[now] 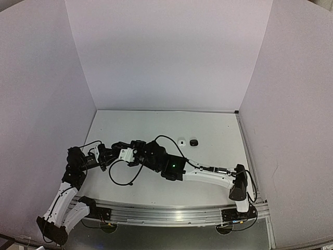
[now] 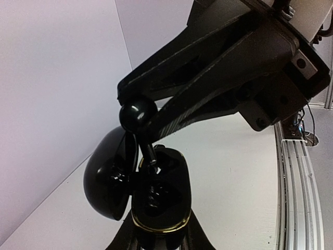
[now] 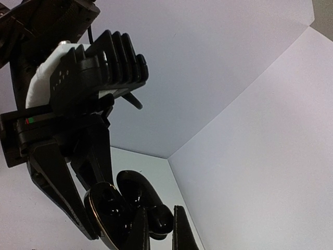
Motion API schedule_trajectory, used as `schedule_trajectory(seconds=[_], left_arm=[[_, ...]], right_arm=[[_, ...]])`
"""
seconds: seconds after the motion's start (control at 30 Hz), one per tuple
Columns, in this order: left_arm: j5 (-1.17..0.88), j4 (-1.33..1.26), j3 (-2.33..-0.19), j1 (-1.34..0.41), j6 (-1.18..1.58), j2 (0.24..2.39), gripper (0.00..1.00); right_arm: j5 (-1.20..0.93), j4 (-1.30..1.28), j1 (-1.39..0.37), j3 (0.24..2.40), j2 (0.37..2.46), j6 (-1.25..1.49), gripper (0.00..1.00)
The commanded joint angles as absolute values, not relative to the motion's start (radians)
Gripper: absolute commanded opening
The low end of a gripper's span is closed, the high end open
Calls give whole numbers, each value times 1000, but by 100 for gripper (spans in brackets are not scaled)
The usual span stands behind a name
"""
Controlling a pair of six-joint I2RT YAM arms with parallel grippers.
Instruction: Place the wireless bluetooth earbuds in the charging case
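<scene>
My left gripper (image 2: pixel 158 237) is shut on an open black charging case (image 2: pixel 161 200) with a gold rim, held above the table with its lid (image 2: pixel 104 179) swung out to the left. From above, my right gripper (image 3: pixel 161 233) is shut on a black earbud (image 3: pixel 165 220). The earbud's round head (image 2: pixel 138 113) sits just under the right fingers. Its thin stem (image 2: pixel 150 153) points down into the case's top pocket. In the top view both grippers meet left of centre, left gripper (image 1: pixel 131 156) against right gripper (image 1: pixel 141 152).
A small white case (image 1: pixel 182 141) and a small black case (image 1: pixel 194 142) lie side by side on the white table (image 1: pixel 218 130), behind the right arm. White walls close in the left, back and right. A black cable (image 1: pixel 122 179) loops on the table near the arms.
</scene>
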State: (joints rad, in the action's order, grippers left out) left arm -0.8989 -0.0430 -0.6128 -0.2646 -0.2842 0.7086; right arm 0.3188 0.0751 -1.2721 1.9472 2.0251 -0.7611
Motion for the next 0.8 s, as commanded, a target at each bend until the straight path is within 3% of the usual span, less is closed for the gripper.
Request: schedule_trajectory(seconds=[0.0,0.77], left_arm=[[-922,-81,-640,-263,-253,713,0],[-972,-71,-662,-263,-205,736,0]], right_arm=[[358,115,-1269,1948,2004,-808,0],[283,44,-1259,1855,1934,-863,0]])
